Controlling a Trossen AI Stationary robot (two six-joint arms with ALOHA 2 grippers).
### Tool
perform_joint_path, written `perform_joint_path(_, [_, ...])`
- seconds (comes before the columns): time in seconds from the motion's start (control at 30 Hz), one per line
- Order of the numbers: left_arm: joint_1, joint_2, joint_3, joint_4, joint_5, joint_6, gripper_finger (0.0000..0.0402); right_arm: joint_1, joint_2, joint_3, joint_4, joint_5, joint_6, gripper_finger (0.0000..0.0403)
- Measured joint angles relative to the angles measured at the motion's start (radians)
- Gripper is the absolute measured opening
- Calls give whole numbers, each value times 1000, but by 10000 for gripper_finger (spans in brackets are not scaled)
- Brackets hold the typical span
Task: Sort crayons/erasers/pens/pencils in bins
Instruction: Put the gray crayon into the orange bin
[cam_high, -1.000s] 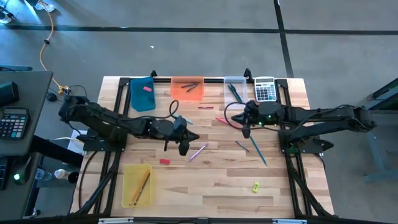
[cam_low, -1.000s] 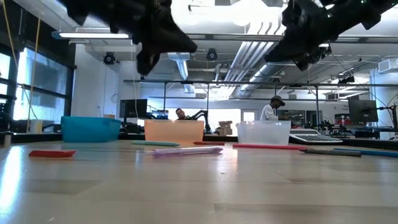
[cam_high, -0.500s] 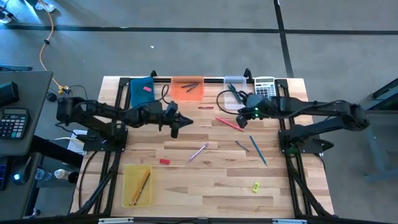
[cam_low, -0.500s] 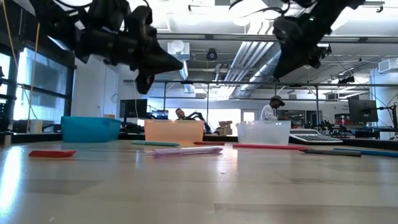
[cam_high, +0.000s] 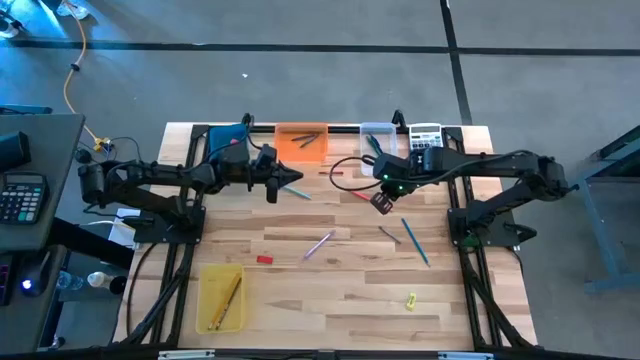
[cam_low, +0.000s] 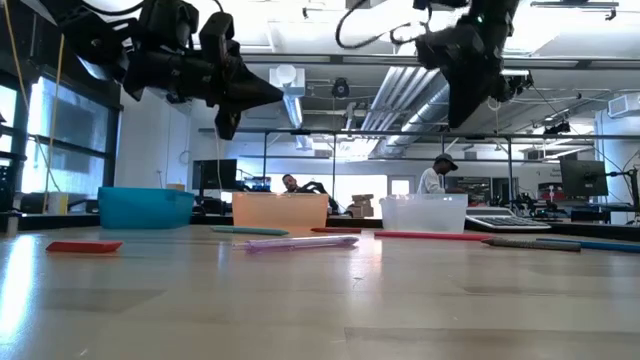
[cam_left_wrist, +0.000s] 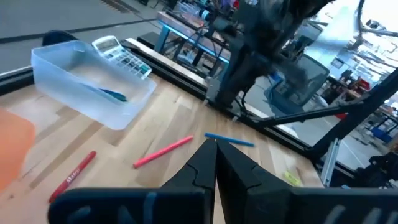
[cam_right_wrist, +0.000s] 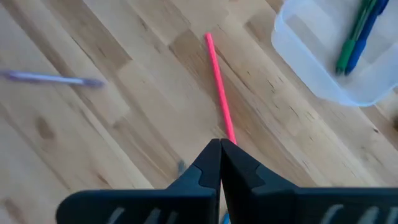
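Hovering with its fingers pressed together and empty, your right gripper sat directly over the near end of the red pencil, which lay flat on the wood and ran away past the clear bin holding pens. You risked pushing that pencil aside if you descended without spreading the fingers first. Your left gripper, also pinched shut on nothing, waited off to the side by the orange bin.

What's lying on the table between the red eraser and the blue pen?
A pale purple pencil and a short grey stick lie between red eraser and blue pen, high view.
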Motion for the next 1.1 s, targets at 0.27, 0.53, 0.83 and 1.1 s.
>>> perform_joint_path(0.27, [18,0,0,-47,-104,15,0,-110,-49,-229,261,-208,-270,0])
perform_joint_path(0.53, [18,1,0,-175,-205,-19,0,-120,-40,-294,344,-299,-422,0])
perform_joint_path(0.83, [24,1,0,-190,-155,45,0,46,-38,-294,321,-221,-105,0])
perform_joint_path(1.1, [24,1,0,-189,-154,122,0,130,6,-294,261,-143,76,65])
